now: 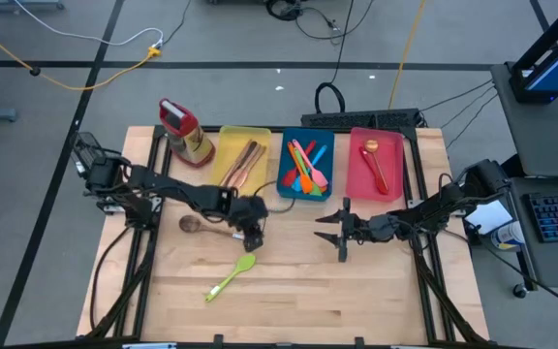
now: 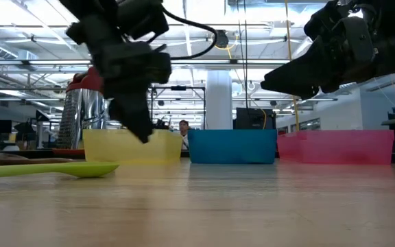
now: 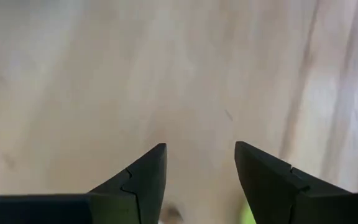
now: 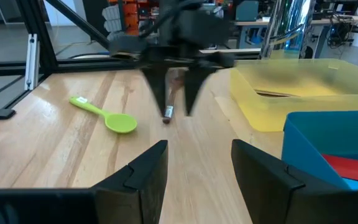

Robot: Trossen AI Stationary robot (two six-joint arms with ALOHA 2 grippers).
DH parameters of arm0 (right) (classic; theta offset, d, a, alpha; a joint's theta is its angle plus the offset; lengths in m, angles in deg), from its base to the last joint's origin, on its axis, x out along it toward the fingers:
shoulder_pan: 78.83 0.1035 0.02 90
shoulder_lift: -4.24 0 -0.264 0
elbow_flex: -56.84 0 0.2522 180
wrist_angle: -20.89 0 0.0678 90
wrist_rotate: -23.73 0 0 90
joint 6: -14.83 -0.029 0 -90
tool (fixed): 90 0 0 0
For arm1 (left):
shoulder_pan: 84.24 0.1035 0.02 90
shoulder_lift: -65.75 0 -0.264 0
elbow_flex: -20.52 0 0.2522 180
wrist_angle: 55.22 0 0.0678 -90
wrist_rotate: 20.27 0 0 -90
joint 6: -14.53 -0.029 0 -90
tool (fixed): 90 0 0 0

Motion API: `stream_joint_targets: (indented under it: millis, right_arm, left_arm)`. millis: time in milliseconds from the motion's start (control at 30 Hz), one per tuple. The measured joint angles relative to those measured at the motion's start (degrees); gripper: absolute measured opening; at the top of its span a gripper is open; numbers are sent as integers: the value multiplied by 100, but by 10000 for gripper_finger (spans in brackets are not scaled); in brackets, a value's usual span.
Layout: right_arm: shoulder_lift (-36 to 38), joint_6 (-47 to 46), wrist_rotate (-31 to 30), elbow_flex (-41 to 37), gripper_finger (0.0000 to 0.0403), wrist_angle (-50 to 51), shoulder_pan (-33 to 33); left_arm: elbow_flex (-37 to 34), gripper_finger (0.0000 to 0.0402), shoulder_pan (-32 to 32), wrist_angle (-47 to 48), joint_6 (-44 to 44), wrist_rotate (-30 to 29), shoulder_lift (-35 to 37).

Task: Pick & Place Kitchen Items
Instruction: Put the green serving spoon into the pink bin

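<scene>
1. Currently the left gripper (image 1: 251, 236) hangs low over the counter (image 1: 289, 291), jaws spread and empty, tips pointing down.
2. Wooden spoon (image 1: 204, 227) lies directly under and behind those jaws; its handle end shows between the tips in the right wrist view (image 4: 167, 112). Green spoon is likely the target.
3. Green spoon (image 1: 231, 278) lies just beyond the left jaws toward the counter's front edge, well apart from any tray.
4. Right gripper (image 1: 344, 231) waits above the counter, jaws apart, nothing held, pointing toward the left arm.
5. Sorted so far: wooden pieces in yellow tray (image 1: 224, 135), coloured utensils in blue tray (image 1: 288, 181), one red and one wooden spoon in pink tray (image 1: 356, 180).
6. To do it well: centre the jaws across the slim handle, descend until tips nearly touch the wood, close squarely. An off-centre grip probably lets the spoon pivot.
</scene>
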Motion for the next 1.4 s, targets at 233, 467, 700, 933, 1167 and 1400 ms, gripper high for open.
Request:
stream_joint_targets:
  millis: [233, 467, 700, 933, 1167, 1400]
  right_arm:
    - [0, 18, 0, 0, 173, 2, 0]
    - [0, 18, 0, 0, 174, 2, 0]
    - [0, 320, 0, 0, 174, 2, 0]
    - [0, 759, 0, 0, 173, 2, 0]
    - [0, 728, 0, 0, 174, 2, 0]
    - [0, 752, 2, 0, 174, -11, 0]
  left_arm:
    - [0, 195, -933, 676, 1134, -253, -2]
    - [0, 195, -1855, 1062, 2307, -595, -2]
    - [0, 195, -2628, 1137, 2913, -1101, -2]
    - [-2, 195, -3152, 1141, 3416, -1808, -4]
    - [-2, 195, -3310, 1149, 3712, -2063, -178]
    - [23, 195, -3288, 1200, 3358, -1686, -637]
